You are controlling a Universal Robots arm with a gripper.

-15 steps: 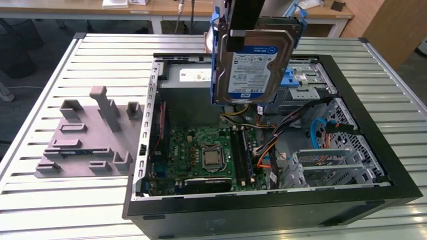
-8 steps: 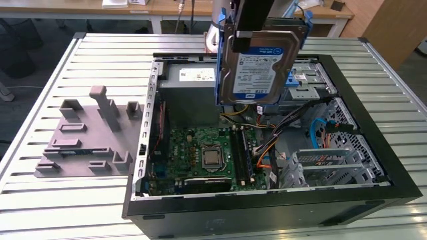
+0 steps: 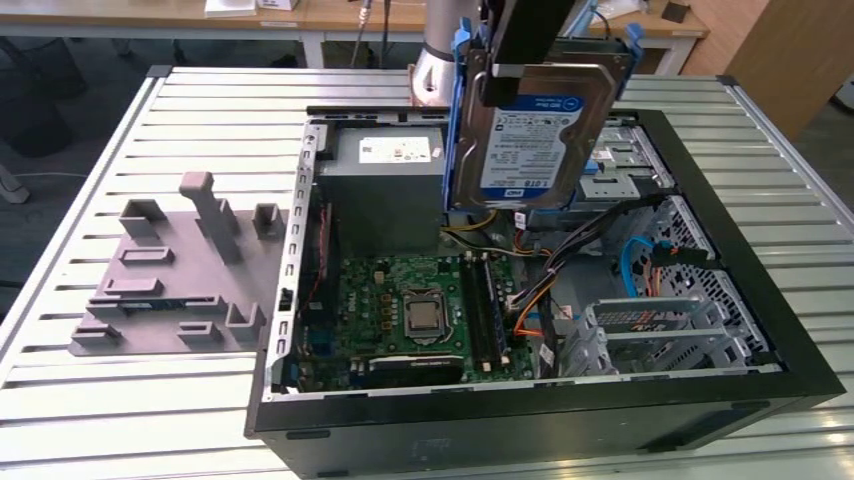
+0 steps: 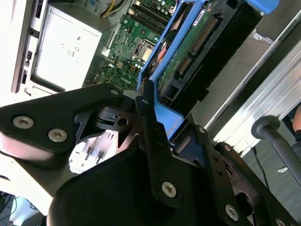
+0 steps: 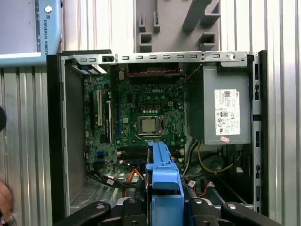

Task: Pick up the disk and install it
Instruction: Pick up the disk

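Disk is held in the air by the gripper, above the open computer case and not touching it. It hangs upright and is gripped at its top edge. The white-and-blue label is turned toward the exterior camera, and blue rails are seen along both long sides. Jaws are clamped on the disk. In the second wrist view the black fingers are pressed against the blue frame, and the green circuit-board underside is seen beyond them. Motherboard lies exposed on the case floor, lower than the disk. Grey power supply box is seen past the disk's edge on the exterior view's left. Drive cage is noted at the exterior view's right, well apart from the disk. Case rests on a slatted metal table, beside a grey fixture plate.
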